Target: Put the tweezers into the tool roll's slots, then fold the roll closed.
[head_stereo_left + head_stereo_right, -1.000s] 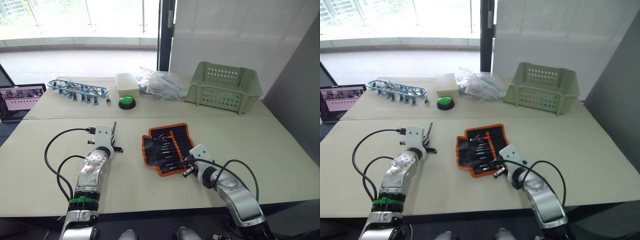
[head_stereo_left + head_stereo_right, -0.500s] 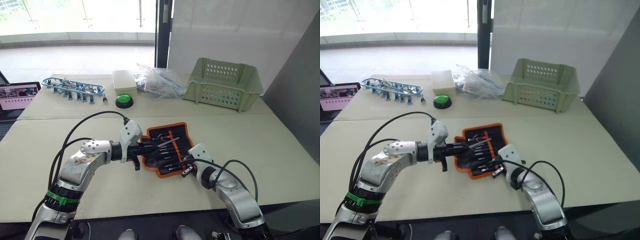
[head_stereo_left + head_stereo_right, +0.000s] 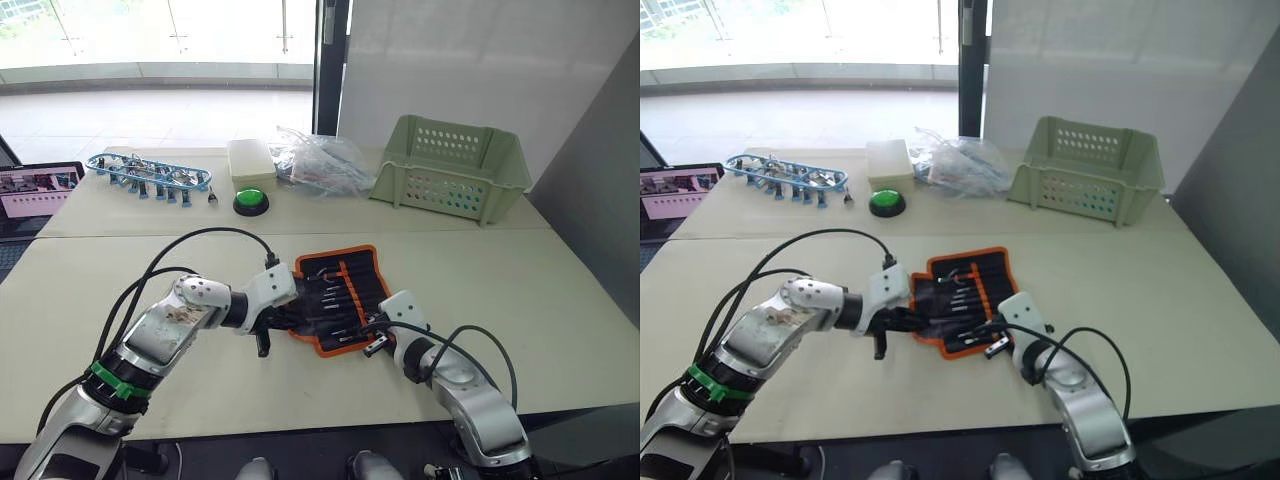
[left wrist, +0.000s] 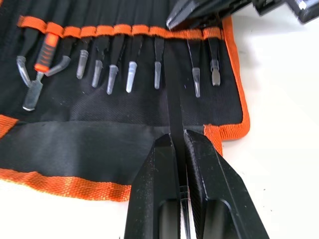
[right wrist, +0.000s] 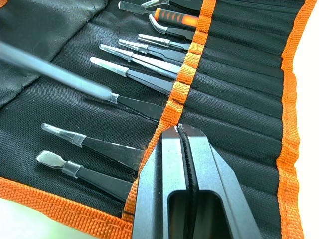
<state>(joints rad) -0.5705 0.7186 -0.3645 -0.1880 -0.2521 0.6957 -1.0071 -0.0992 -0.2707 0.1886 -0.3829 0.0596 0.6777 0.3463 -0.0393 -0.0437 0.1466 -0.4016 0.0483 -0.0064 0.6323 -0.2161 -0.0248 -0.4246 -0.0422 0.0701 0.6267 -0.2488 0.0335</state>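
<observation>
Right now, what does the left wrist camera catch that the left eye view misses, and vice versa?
Left wrist: close detail, the left gripper shut on one of the tweezers, its tip reaching the orange strip. Left eye: the green basket, green button and plastic bag at the table's far side. Both: the open tool roll.

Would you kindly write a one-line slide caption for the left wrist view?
Left gripper, shut on a black tweezer, guides it toward a slot in the open tool roll.

One tool roll (image 3: 340,295), one green basket (image 3: 452,168), one green button (image 3: 251,201), one laptop (image 3: 38,192)
</observation>
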